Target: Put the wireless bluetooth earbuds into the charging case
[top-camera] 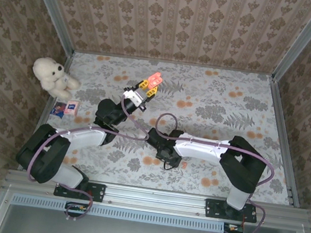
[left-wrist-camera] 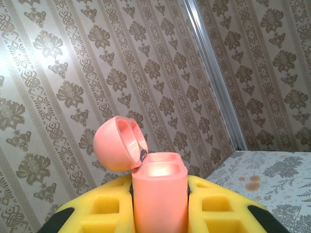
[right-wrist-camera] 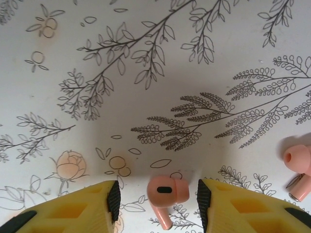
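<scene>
At the far left of the flowered tablecloth point(top-camera: 231, 115), a white teddy bear point(top-camera: 53, 76) sits against the patterned wall, with a small printed card point(top-camera: 64, 108) lying just in front of it.

Toward the middle, the left gripper point(top-camera: 148, 87) is raised and closed on a salmon-pink charging case point(left-wrist-camera: 159, 194). Its yellow fingers point(left-wrist-camera: 104, 208) press against the two sides of the case. The case stands upright in the grip, and its rounded lid point(left-wrist-camera: 119, 143) is swung open to the left, so the hollow top of the body is exposed.

Further right, the right gripper point(right-wrist-camera: 158, 199) points down at the cloth with its jaws partly apart. It has hold of nothing. A salmon-pink earbud point(right-wrist-camera: 165, 191) lies on the cloth between the two fingertips, with its stem pointing toward the camera. A narrow gap shows on each side, so neither pad is touching it.

Well to the right of that, a second earbud point(right-wrist-camera: 297, 162) of the same colour rests on the cloth at the edge of the right wrist view.
</scene>
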